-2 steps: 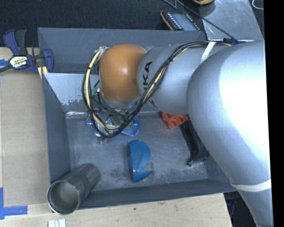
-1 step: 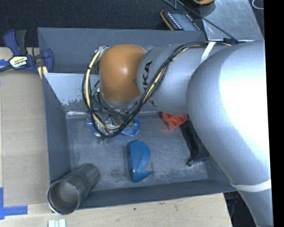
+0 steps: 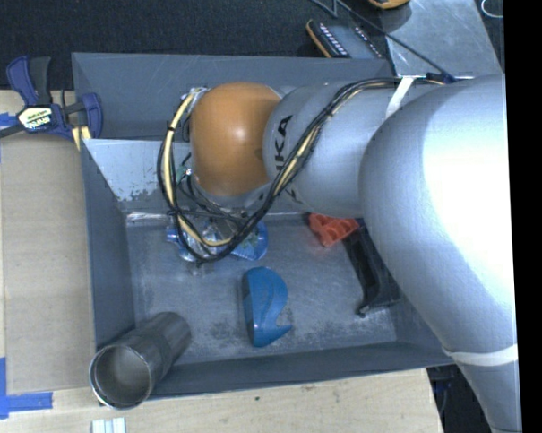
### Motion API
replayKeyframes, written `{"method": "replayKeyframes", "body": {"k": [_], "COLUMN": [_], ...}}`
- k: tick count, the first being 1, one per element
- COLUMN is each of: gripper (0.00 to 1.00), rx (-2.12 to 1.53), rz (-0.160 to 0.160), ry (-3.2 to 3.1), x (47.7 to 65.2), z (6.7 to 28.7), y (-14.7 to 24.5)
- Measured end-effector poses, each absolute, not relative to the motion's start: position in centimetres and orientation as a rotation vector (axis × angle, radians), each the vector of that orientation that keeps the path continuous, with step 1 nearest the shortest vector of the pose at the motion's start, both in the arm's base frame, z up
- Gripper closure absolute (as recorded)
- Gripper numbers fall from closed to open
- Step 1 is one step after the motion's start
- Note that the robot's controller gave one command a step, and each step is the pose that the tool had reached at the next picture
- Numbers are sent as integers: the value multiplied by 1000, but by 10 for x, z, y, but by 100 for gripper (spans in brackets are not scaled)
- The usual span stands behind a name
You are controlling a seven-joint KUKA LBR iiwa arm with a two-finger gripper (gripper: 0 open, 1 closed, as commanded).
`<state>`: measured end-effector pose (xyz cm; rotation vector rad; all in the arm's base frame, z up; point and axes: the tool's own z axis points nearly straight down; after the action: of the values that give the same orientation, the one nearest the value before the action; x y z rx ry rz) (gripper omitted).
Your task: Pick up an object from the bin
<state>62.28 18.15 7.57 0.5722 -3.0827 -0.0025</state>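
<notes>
My gripper point(image 3: 199, 248) is down near the bin floor at the back left, mostly hidden under the arm's wrist. A blue, crumpled-looking thing point(image 3: 253, 248) lies right beside and partly beneath it, with only its edges showing. A blue rounded, shell-shaped object point(image 3: 264, 306) rests on the floor just in front of the gripper, apart from it.
A shiny metal cup point(image 3: 138, 360) lies on its side in the front left corner, mouth toward the front. An orange-and-black tool point(image 3: 370, 271) lies at the right, partly under the arm. The arm covers the bin's back right.
</notes>
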Motion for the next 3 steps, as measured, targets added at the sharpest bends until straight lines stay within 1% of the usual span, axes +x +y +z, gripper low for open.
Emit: {"method": "replayKeyframes", "body": {"k": [3], "gripper": [100], "rx": [569], "rz": [-3], "ry": [-3081], "x": [622], "z": [134], "y": [181]}}
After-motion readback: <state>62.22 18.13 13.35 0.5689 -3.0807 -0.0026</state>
